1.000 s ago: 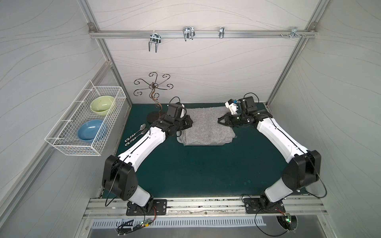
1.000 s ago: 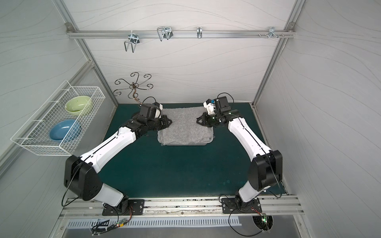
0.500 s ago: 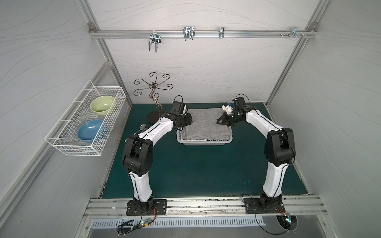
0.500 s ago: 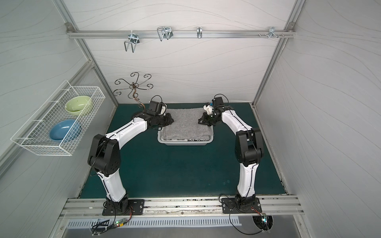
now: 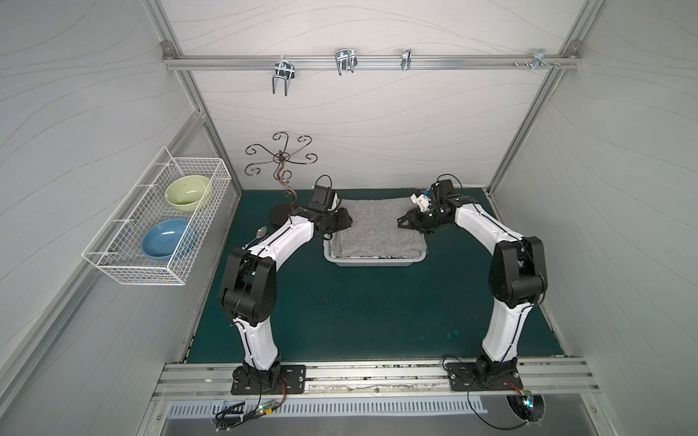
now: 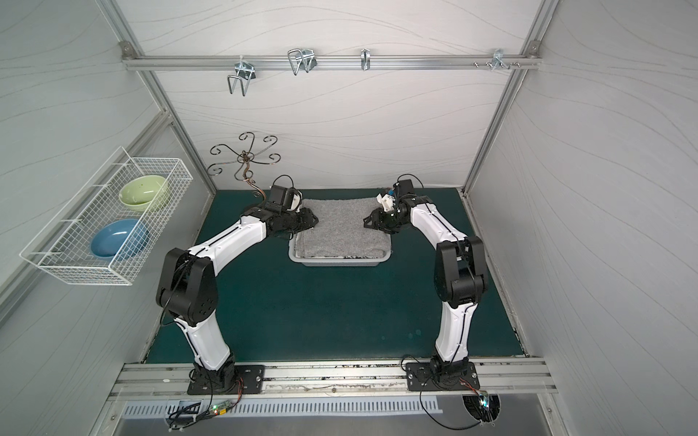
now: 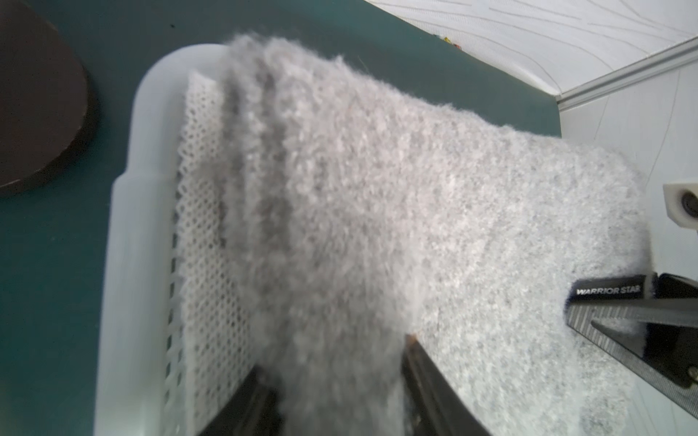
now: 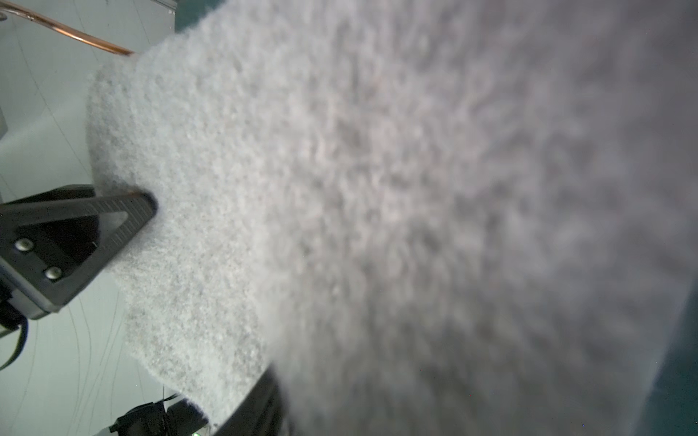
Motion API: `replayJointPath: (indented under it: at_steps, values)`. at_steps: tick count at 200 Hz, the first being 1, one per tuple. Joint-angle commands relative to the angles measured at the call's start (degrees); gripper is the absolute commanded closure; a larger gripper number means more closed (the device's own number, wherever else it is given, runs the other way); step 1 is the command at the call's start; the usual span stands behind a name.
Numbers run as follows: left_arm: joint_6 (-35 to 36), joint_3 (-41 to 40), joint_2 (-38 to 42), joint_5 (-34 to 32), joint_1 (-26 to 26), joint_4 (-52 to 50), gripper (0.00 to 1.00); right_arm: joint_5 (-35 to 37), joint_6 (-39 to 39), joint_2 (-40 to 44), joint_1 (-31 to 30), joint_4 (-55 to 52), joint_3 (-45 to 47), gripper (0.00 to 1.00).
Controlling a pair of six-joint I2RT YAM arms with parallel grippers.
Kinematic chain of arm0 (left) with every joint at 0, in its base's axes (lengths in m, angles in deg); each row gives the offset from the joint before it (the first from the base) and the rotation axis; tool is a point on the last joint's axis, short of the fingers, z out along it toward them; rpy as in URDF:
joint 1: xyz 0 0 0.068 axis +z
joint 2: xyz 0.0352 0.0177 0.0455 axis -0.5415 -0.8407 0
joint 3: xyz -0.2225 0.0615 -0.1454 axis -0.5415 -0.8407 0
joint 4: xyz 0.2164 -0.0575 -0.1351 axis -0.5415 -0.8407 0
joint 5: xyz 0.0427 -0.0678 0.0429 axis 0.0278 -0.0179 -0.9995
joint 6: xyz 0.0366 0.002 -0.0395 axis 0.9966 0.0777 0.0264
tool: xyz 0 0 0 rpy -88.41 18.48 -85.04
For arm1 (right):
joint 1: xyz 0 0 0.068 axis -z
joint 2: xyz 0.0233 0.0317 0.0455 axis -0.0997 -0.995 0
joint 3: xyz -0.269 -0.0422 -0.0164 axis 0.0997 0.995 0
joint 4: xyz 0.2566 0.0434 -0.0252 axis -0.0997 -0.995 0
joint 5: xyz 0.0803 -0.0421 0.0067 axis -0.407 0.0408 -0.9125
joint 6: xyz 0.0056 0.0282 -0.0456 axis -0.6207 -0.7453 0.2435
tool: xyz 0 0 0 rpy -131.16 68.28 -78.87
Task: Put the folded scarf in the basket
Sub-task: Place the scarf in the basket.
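Note:
The grey fluffy folded scarf (image 5: 377, 226) (image 6: 342, 226) lies in the white basket (image 5: 372, 261) (image 6: 340, 261) at the back middle of the green mat; its edges overhang the rim. My left gripper (image 5: 345, 222) (image 6: 311, 221) is at the scarf's left edge. In the left wrist view its jaws (image 7: 336, 358) stand apart, with the scarf's (image 7: 377, 207) folded edge loose between them, beside the basket's perforated wall (image 7: 204, 226). My right gripper (image 5: 402, 222) (image 6: 368, 222) is at the right edge, fingers spread. In the right wrist view the scarf (image 8: 377, 188) hides all but one finger (image 8: 260, 404).
A white wire rack (image 5: 113, 260) on the left wall holds a green bowl (image 5: 187, 192) and a blue bowl (image 5: 164, 238). A scrolled metal stand (image 5: 281, 177) and a spoon (image 5: 258, 234) sit left of the basket. Hooks (image 5: 345, 64) hang from the back rail.
The scarf has come down from above the basket into it. Both grippers, shut on its edges before, have opened, and both arms have moved their elbows toward the back.

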Motion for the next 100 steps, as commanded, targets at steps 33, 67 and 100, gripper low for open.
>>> replayJointPath:
  at_steps: [33, 67, 100]
  values:
    - [2.0, 2.5, 4.3, -2.7, 0.9, -3.9, 0.47, 1.3, 0.7, 5.4, 2.8, -2.8, 0.8, 0.44]
    - [2.3, 0.7, 8.0, -4.6, 2.6, -6.0, 0.46, 4.5, 1.1, 9.6, 4.0, -4.8, 2.7, 0.43]
    - [2.1, -0.7, 14.0, -9.6, 2.9, -8.6, 0.47, 7.7, 1.6, 15.0, 3.2, -7.6, 1.7, 0.43]
